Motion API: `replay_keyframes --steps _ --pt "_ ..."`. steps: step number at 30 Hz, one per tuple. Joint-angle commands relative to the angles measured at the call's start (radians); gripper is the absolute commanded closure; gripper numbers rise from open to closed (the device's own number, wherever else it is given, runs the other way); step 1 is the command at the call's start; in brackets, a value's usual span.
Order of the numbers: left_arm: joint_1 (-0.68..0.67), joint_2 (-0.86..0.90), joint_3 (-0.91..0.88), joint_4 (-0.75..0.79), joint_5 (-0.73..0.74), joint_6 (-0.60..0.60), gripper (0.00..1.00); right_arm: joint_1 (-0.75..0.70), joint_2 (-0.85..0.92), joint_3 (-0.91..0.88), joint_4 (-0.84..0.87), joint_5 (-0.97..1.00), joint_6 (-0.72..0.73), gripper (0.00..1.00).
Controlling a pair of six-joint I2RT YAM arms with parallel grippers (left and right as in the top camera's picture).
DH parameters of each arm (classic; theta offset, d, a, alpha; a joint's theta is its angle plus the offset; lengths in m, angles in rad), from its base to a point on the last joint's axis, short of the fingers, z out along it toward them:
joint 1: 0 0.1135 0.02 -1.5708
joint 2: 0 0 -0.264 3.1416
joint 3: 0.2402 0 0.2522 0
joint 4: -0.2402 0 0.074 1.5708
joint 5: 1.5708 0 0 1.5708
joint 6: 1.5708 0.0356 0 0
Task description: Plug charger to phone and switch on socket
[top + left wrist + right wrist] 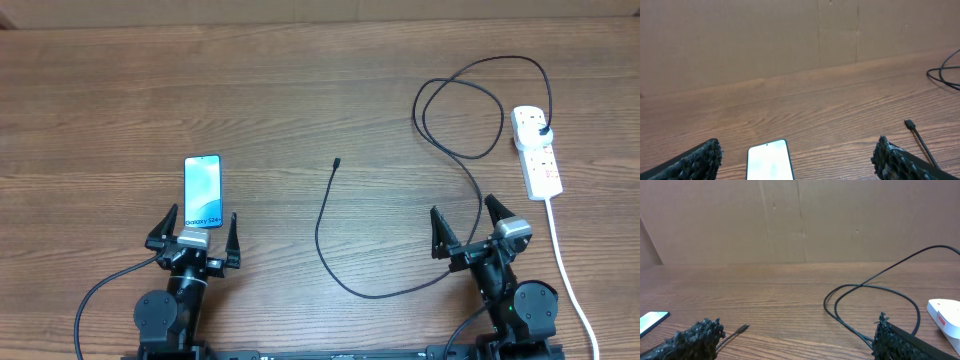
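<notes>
The left hand (199, 222) and the right hand (462, 208) are sitting spread wide, gripping nothing. The phone (203, 190) is lying screen-up on the counter (120, 100) just ahead of the left hand, its near end well below the fingers. The charger (318, 230) is trailing between the hands, looping beyond the right hand and plugging into the socket (537, 155), ahead to that hand's right.
</notes>
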Motion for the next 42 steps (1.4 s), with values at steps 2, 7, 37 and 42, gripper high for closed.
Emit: replay_keyframes --steps 2,7,37,42 --pt "-0.007 -0.011 -0.005 -0.002 -0.01 0.018 0.0 -0.006 -0.012 -0.011 0.004 -0.006 -0.001 0.0" --pt "-0.007 -0.011 -0.005 -0.002 -0.01 0.018 0.0 -0.006 -0.012 -0.011 0.004 -0.006 -0.001 0.0" --pt "-0.007 -0.011 -0.005 -0.002 -0.01 0.018 0.0 -0.006 -0.012 -0.011 0.004 -0.006 -0.001 0.0" --pt "-0.007 -0.011 -0.005 -0.002 -0.01 0.018 0.0 -0.006 -0.012 -0.011 0.004 -0.006 -0.001 0.0"
